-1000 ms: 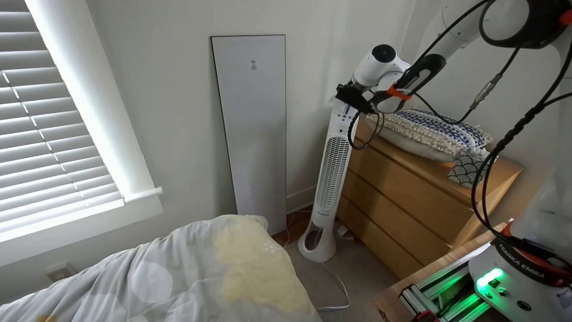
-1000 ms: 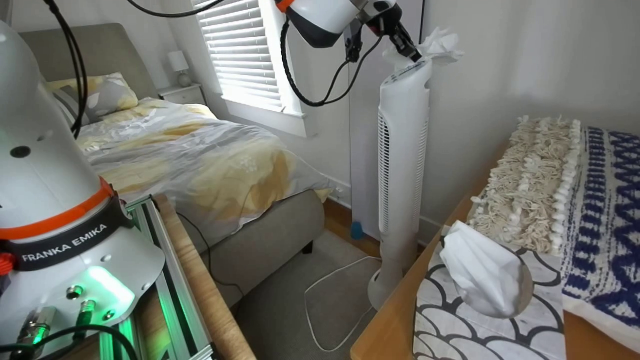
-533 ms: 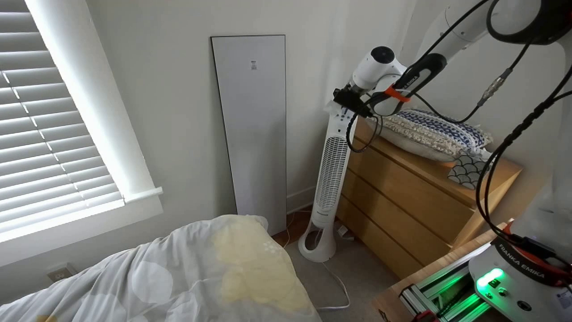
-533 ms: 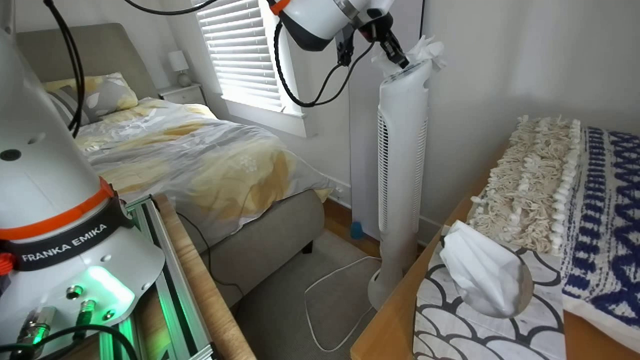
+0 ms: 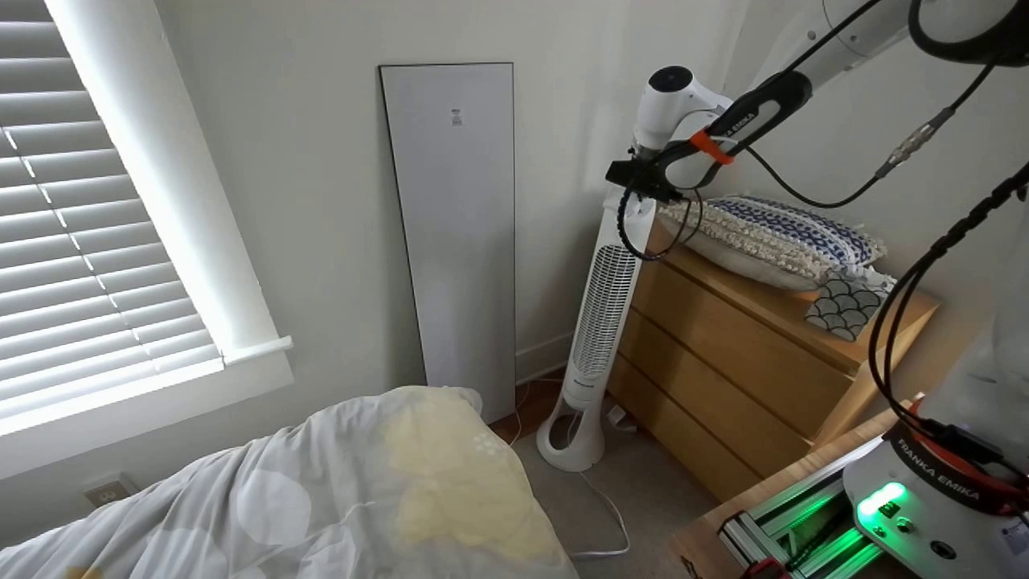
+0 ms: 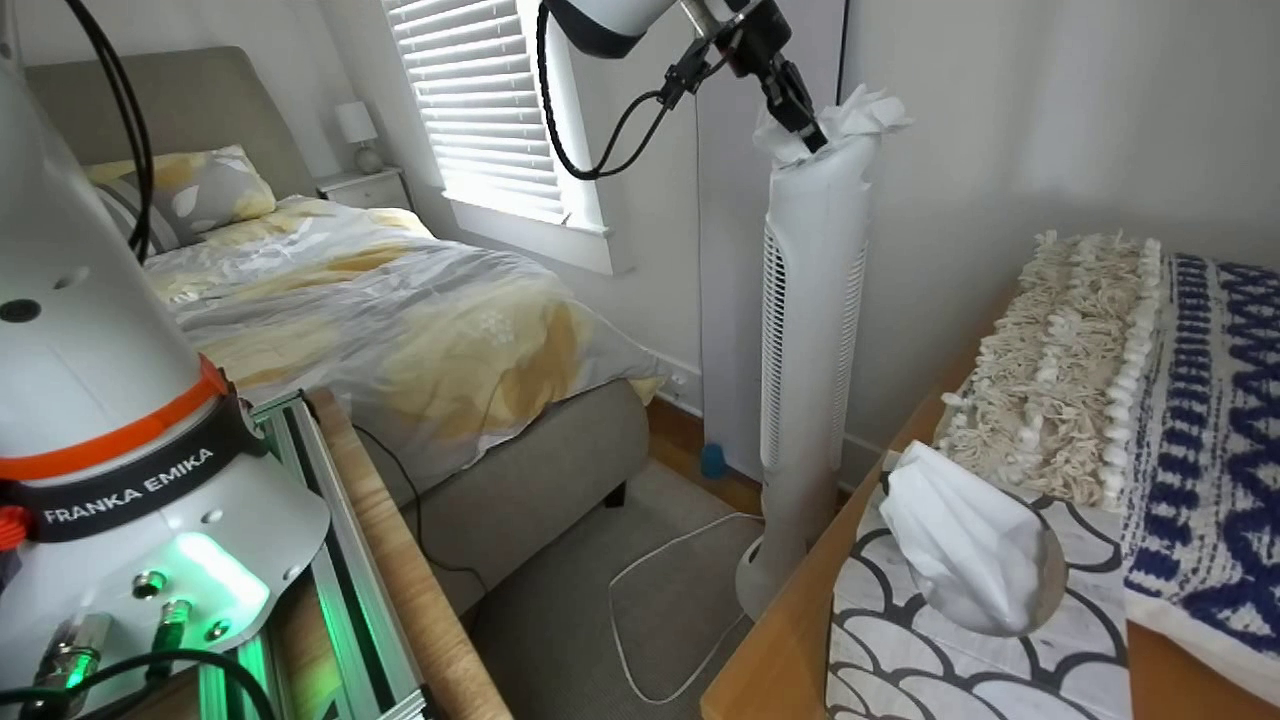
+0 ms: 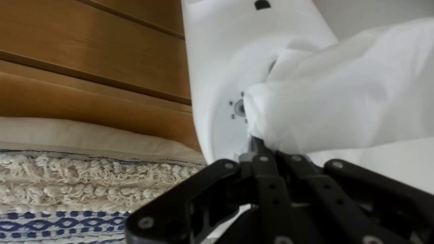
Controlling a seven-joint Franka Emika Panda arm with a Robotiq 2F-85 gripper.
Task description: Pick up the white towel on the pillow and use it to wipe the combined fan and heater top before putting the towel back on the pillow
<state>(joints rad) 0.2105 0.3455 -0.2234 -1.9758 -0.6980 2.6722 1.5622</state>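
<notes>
Towel (image 7: 332, 105) in tool (image 6: 815, 138), fan markings (image 7: 240, 108) distinct only in wrist view

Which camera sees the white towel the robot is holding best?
The wrist view: the white towel looks biggest there, folds and all, pinched in the tool. In an exterior view, smaller crumpled bits show at the top of the fan; in an exterior view, it's hard to make out below the arm.
</notes>
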